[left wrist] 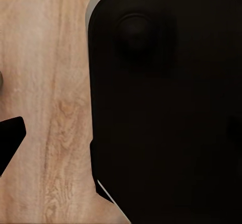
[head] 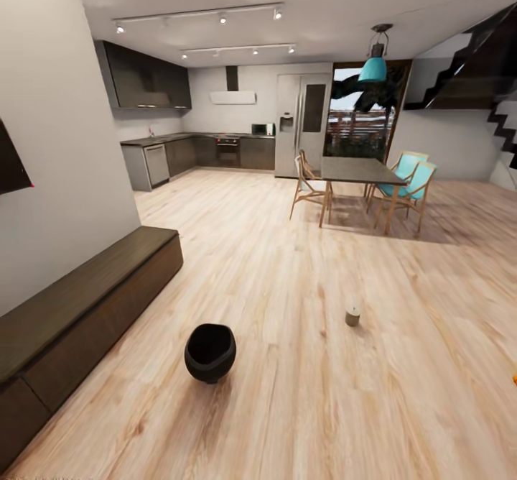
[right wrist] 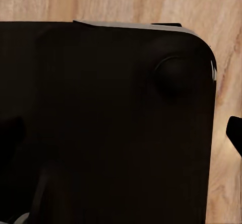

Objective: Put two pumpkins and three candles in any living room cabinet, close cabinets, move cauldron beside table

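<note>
Right of the cabinet (head: 86, 307) on the floor – the cauldron (head: 210, 351), a candle (head: 352, 315) farther right; grippers' state – cannot tell.

L wrist cam looks straight down past a broad black rounded body panel (left wrist: 166, 113) w/ a round boss near one corner; a dark fingertip (left wrist: 10, 138) pokes in at the frame edge. R wrist cam: same kind of black panel (right wrist: 106, 123), round boss, a dark tip (right wrist: 235, 133) at the edge. Jaw state of either gripper can't be read.
</note>
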{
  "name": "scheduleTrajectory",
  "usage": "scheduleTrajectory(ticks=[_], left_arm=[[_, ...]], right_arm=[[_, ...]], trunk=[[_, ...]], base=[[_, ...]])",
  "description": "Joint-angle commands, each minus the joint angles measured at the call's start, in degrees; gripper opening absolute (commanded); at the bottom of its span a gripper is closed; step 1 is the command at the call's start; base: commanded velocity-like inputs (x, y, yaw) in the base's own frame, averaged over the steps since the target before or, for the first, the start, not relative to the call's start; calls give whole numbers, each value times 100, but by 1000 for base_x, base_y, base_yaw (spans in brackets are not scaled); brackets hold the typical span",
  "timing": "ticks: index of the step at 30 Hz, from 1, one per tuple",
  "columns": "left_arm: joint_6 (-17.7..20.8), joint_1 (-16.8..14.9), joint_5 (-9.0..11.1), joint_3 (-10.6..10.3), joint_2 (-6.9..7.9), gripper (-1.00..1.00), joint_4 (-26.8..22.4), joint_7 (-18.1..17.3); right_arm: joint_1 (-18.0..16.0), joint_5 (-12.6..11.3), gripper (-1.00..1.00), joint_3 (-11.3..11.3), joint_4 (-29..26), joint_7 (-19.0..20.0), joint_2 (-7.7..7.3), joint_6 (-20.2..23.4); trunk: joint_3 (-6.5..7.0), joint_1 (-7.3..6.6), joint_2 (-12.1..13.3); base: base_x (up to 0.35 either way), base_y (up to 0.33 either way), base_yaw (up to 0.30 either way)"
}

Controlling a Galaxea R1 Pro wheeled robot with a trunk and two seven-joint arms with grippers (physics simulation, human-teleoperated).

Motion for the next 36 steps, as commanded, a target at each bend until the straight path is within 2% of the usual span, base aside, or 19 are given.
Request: scheduleTrajectory(ticks=[1, 11, 36], left_arm=[[-8, 3, -3, -2, 0, 100, -8, -2], [-9, 3, -3, -2, -2, 100, -8, -2], [-8, 3, -3, -2, -2, 100, -8, -2]], right_arm=[[-5, 3, 100, -1, 17, 5, 0, -35], [-5, 7, 100, -1, 23, 5, 0, -35], [-5, 10, 100, -1, 25, 5, 0, -42]], trunk=[[-3, 2, -2], [-3, 2, -2], [-3, 2, -2]], base=[[171, 0, 284], [143, -13, 285], [240, -163, 270]])
